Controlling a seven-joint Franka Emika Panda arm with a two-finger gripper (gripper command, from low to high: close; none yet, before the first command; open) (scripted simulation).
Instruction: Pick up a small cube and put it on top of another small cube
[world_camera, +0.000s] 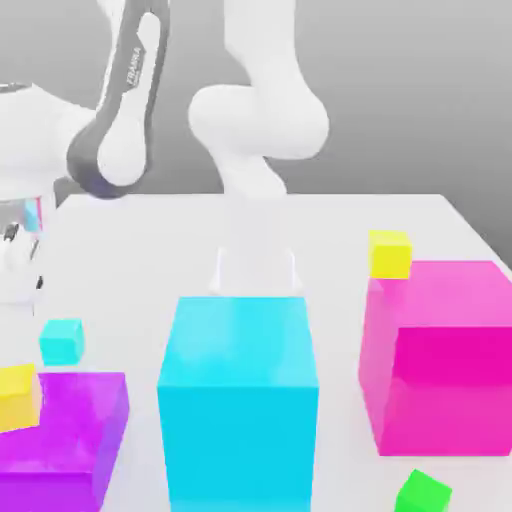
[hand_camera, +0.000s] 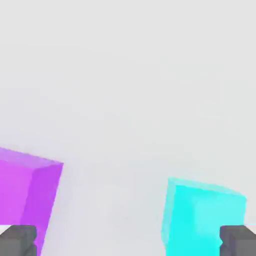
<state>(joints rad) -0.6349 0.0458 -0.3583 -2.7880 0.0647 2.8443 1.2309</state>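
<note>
The small cyan cube (world_camera: 62, 341) rests on the white table (world_camera: 150, 260) at the exterior view's left, just behind the purple block (world_camera: 60, 435). My gripper (world_camera: 20, 268) hangs at the left edge of that view, above the cube and slightly to its left, not touching it. In the hand view the gripper (hand_camera: 128, 242) is open, its dark fingertips (hand_camera: 17, 240) far apart with nothing between them. There the cyan cube (hand_camera: 200, 220) lies close to one fingertip and the purple block (hand_camera: 25, 200) near the other.
A small yellow cube (world_camera: 18, 396) sits on the purple block. Another yellow cube (world_camera: 390, 253) is at the back of the magenta block (world_camera: 440, 355). A large cyan block (world_camera: 240, 400) stands front centre, and a green cube (world_camera: 423, 493) lies front right.
</note>
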